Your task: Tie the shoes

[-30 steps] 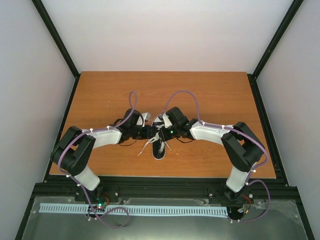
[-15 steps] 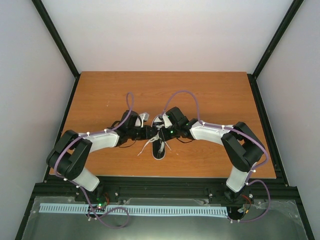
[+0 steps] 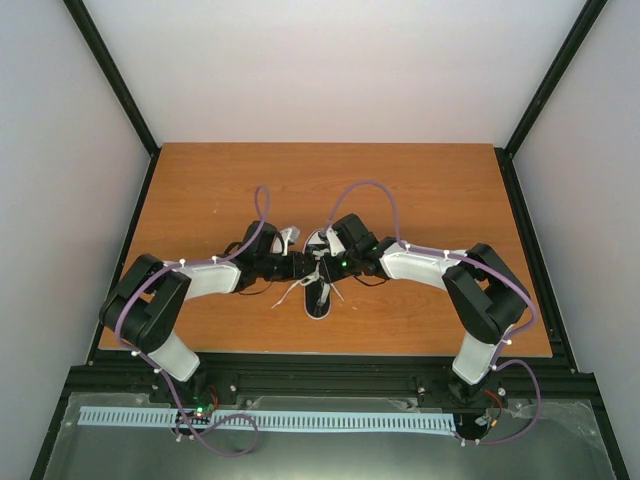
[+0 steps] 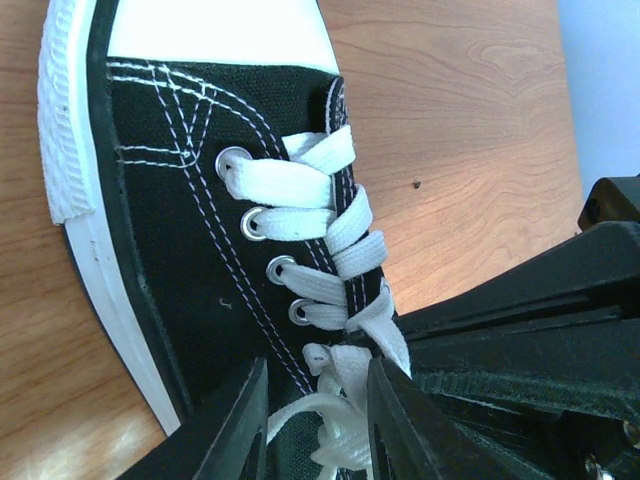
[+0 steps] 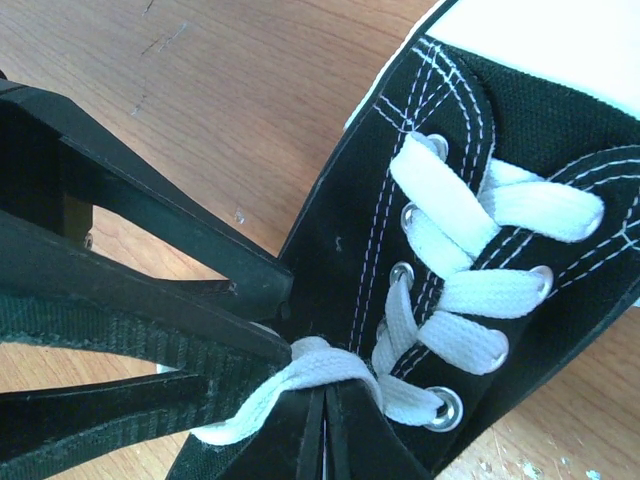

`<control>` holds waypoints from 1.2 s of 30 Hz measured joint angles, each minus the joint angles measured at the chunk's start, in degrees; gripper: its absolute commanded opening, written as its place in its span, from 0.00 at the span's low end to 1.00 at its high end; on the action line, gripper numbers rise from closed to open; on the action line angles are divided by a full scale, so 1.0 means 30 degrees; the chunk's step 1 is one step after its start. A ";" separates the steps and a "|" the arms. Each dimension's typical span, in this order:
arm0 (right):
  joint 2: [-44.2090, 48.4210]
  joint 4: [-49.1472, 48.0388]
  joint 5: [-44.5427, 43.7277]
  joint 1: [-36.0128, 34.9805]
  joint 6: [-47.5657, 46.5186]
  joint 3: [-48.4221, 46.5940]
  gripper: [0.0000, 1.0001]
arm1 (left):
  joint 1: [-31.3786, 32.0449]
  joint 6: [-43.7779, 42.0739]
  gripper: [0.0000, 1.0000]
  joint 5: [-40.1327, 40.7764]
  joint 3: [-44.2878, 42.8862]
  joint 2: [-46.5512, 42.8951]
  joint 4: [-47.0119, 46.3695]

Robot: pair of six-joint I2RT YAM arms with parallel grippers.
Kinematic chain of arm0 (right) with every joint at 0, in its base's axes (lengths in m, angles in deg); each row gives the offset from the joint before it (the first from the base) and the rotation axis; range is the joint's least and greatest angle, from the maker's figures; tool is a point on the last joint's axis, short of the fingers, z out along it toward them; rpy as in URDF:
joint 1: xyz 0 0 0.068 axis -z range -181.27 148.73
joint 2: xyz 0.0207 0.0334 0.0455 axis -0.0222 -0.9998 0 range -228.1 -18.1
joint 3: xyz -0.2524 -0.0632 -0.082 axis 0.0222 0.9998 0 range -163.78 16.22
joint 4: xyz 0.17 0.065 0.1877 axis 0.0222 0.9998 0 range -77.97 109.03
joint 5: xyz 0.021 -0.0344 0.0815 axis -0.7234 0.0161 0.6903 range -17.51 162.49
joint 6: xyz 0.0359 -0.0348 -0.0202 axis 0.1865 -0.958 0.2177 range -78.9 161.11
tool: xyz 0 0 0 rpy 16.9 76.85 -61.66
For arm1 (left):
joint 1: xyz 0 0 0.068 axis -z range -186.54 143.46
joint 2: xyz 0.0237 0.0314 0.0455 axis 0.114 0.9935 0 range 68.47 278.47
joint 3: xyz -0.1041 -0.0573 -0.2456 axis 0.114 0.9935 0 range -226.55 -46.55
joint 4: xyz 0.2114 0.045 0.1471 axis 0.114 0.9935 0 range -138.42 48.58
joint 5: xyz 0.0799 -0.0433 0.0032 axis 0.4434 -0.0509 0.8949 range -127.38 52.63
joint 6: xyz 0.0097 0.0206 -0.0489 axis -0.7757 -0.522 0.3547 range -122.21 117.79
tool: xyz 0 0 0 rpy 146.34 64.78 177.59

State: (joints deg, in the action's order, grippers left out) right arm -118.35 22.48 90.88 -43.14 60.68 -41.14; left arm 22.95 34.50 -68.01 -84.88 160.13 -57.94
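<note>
The shoe is a small black canvas sneaker with a white toe cap, lying mid-table with its toe pointing away. Both grippers meet over its laces. My left gripper is open; a loose bunch of white lace lies between its fingers, touching the right-hand one. The laced eyelets run up toward the toe cap. My right gripper is shut. A strand of white lace lies across its closed tips. Whether that strand is pinched cannot be told. The left gripper's fingers reach in from the left.
The wooden table has black frame rails along its sides. White walls stand behind and beside it. Lace ends trail onto the wood left of the shoe. The right gripper's body crowds the shoe's right side in the left wrist view.
The left arm's elbow dipped outward and came back. Both grippers stay at the shoe's laces, and the shoe has not moved.
</note>
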 measured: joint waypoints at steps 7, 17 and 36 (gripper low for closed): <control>0.0000 0.0029 0.0015 0.0015 -0.0007 0.0000 0.03 | -0.0080 0.0189 0.35 -0.0393 0.0146 0.0000 -0.0474; 0.0000 0.0044 0.0022 0.0015 0.0000 0.0000 0.03 | -0.0102 0.0335 0.26 -0.0809 0.0233 0.0022 -0.0918; 0.0000 0.0423 -0.0146 0.0087 0.0000 -0.0007 0.03 | -0.0204 0.0517 0.05 -0.2674 0.0109 0.1180 -0.1654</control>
State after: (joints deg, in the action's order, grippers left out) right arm -118.35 23.75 90.45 -42.88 60.68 -41.16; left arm 22.34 36.05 -76.03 -84.55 163.67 -62.90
